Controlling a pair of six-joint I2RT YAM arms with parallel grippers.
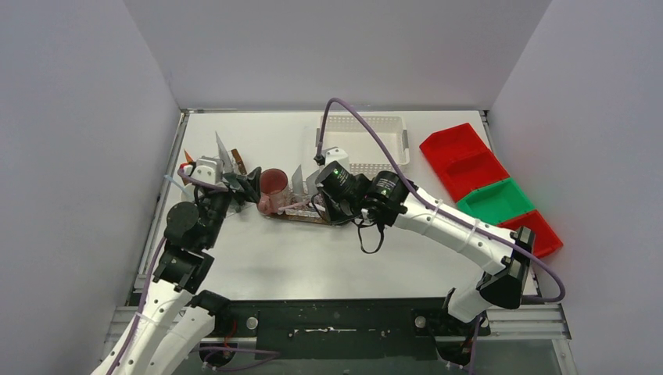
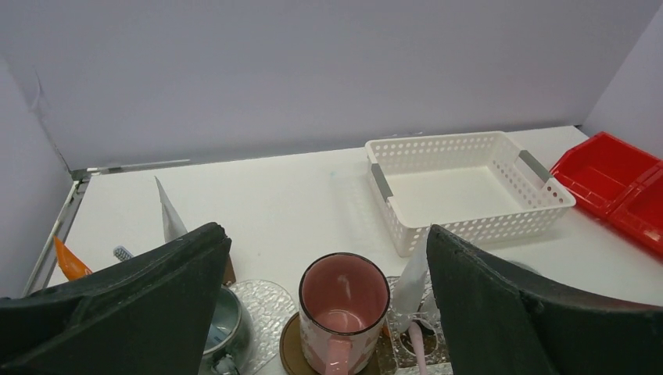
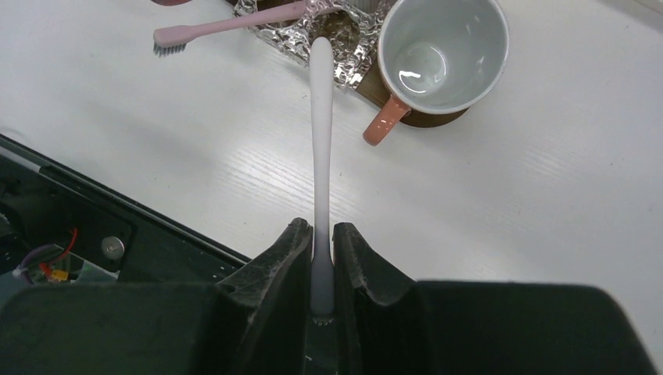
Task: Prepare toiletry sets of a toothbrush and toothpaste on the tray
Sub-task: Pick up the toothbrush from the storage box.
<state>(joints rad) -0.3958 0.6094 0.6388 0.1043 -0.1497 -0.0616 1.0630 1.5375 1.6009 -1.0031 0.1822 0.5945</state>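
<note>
Left gripper (image 2: 322, 238) wide open, empty | right gripper (image 3: 322, 231) clamps white toothbrush (image 3: 321, 117)

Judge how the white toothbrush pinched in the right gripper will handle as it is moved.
Probably stiff: the white toothbrush juts straight from the right gripper without sagging. Likely light, being so slim. Held near its bristle end, the smooth handle could pivot in the grip if its tip bumps the white mug.

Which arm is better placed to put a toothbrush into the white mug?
Right. The right gripper is shut on the white toothbrush near the white mug; the left gripper is open and empty.
</note>
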